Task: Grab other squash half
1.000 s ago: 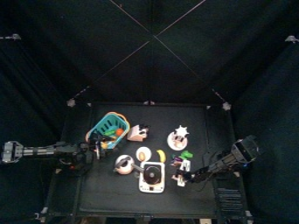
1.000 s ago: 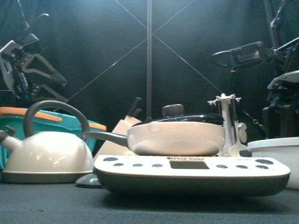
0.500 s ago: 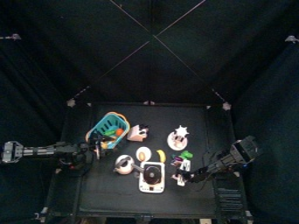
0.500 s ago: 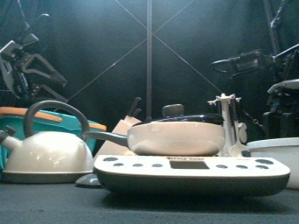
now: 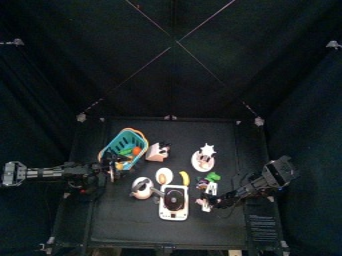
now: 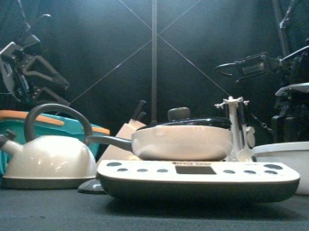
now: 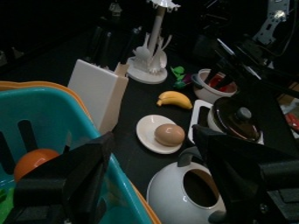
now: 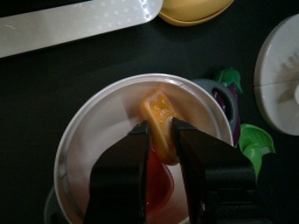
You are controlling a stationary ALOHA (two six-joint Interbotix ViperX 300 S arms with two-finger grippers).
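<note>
On the left we see the left gripper (image 7: 149,171) beside the teal basket (image 7: 59,188), jaws apart. Rightward, the right gripper (image 8: 163,150) sits over the white bowl (image 8: 100,131) — its jaws seemingly pinching the orange squash half (image 8: 160,112) inside.

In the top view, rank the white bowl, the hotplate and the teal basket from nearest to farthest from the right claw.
Measured from the right claw:
1. White bowl: directly under the claw, at the table's right front.
2. Hotplate: beside the bowl, toward the middle front.
3. Teal basket: across the table, at its left rear.
</note>
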